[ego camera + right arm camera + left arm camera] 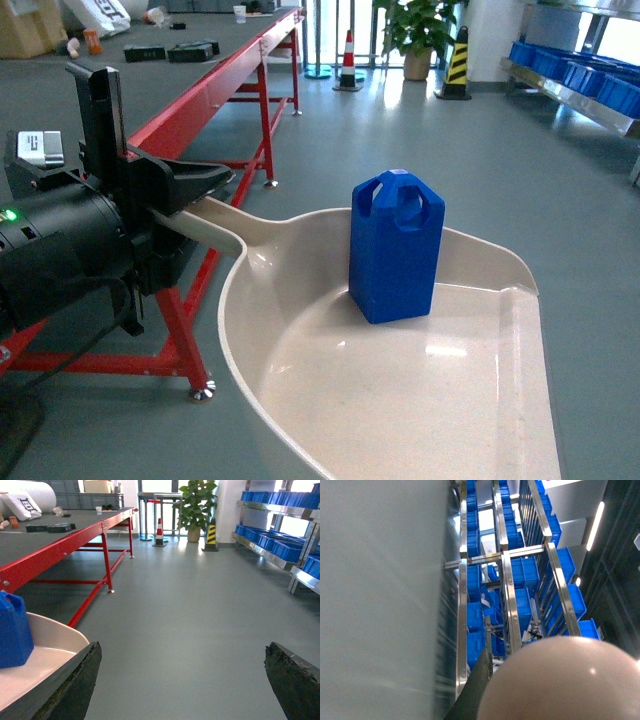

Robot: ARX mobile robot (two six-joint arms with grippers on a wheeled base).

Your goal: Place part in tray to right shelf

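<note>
The part [396,248] stands upright inside the tray [400,400], toward its rounded back, in the head view; the left hand [185,200] is clamped on the tray's handle beside the red-framed surface [215,85]. The left wrist view shows the tray's pale underside [565,680] before racks of blue crates [525,575]. In the right wrist view, the right hand [182,680] is spread wide, holding nothing, right of the tray.

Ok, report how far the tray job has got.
Done: the small bright-blue plastic block stands upright inside the cream dustpan-shaped tray. In hand: the left gripper holds the tray's handle above the grey floor. Left: reaching the shelf; racks with blue crates stand far off to the right.
</note>
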